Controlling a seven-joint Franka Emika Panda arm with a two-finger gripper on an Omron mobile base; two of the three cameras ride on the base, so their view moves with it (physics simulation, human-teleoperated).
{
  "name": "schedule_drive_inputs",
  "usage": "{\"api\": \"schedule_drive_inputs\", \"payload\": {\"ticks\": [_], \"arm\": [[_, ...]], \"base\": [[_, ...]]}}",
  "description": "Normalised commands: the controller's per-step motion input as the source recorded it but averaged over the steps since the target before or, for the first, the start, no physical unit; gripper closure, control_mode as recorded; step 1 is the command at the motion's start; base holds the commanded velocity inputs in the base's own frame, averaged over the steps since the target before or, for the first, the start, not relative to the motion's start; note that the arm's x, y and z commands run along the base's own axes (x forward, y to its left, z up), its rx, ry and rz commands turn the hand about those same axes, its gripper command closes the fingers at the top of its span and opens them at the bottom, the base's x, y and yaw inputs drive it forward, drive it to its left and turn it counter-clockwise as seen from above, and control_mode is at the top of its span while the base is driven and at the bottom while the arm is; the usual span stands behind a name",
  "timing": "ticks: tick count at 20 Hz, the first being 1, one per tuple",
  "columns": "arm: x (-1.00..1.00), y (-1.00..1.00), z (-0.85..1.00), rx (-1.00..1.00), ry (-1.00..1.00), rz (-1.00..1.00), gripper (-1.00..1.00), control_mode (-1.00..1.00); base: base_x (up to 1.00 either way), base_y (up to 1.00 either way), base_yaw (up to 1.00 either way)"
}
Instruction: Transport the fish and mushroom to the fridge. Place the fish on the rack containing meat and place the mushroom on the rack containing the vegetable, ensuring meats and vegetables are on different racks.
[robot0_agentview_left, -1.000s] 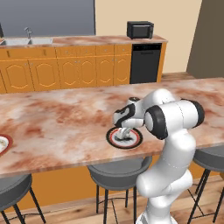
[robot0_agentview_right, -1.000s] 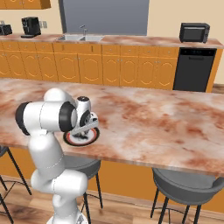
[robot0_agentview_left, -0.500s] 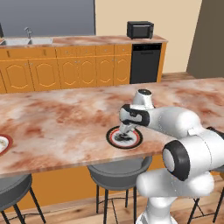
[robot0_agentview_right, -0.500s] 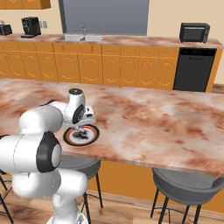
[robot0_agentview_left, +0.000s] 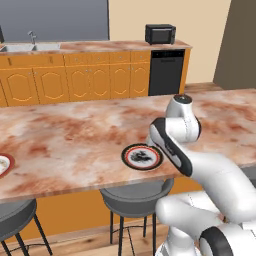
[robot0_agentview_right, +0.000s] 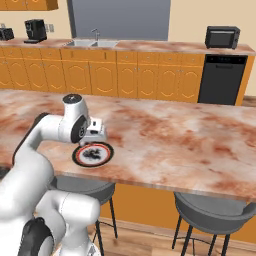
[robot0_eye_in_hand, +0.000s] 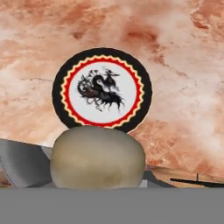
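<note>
The beige-brown mushroom (robot0_eye_in_hand: 97, 157) sits right at my gripper (robot0_eye_in_hand: 97, 177), its rounded cap swelling up between the fingers, and the gripper is shut on it. Beneath it, a round plate (robot0_eye_in_hand: 102, 89) with a black and red rim and a dark drawing lies bare on the marble island counter (robot0_agentview_left: 75, 135). From the right base view the gripper (robot0_agentview_right: 96, 141) hangs just above the far edge of that plate (robot0_agentview_right: 93, 155). My own forearm covers the hand in the left base view, beside the plate (robot0_agentview_left: 142, 156). The fish, the fridge and its racks are out of view.
A second plate (robot0_agentview_left: 2, 164) lies at the island's far left edge. Grey stools (robot0_agentview_left: 135, 192) (robot0_agentview_right: 215, 210) stand under the near side. Behind runs an orange cabinet row with a sink (robot0_agentview_right: 95, 44), a black dishwasher (robot0_agentview_left: 166, 72), a microwave (robot0_agentview_left: 160, 34) and a coffee machine (robot0_agentview_right: 35, 30).
The hand has come up off the plate with the mushroom between its fingers. The arm has swung and refolded around it while the plate stayed where it was.
</note>
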Motion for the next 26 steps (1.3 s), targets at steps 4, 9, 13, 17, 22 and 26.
{"api": "schedule_drive_inputs", "payload": {"ticks": [4,9,13,17,22,26], "arm": [[-0.94,-0.3,0.66,0.05,-0.03,-0.2,1.0,-1.0],[-0.93,-0.09,0.73,0.06,-0.11,-0.05,1.0,-1.0],[-0.75,0.0,0.78,0.03,-0.14,-0.01,1.0,-1.0],[-0.73,0.0,0.86,0.0,-0.2,-0.01,1.0,-1.0],[-0.56,0.0,0.92,0.01,-0.19,-0.01,1.0,-1.0],[-0.57,0.0,0.91,0.02,-0.13,0.0,1.0,-1.0]], "base": [[0.0,0.0,0.0],[0.0,0.0,0.0],[0.0,0.0,0.0],[0.0,0.0,0.0],[0.0,0.0,0.0],[0.0,0.0,0.0]]}}
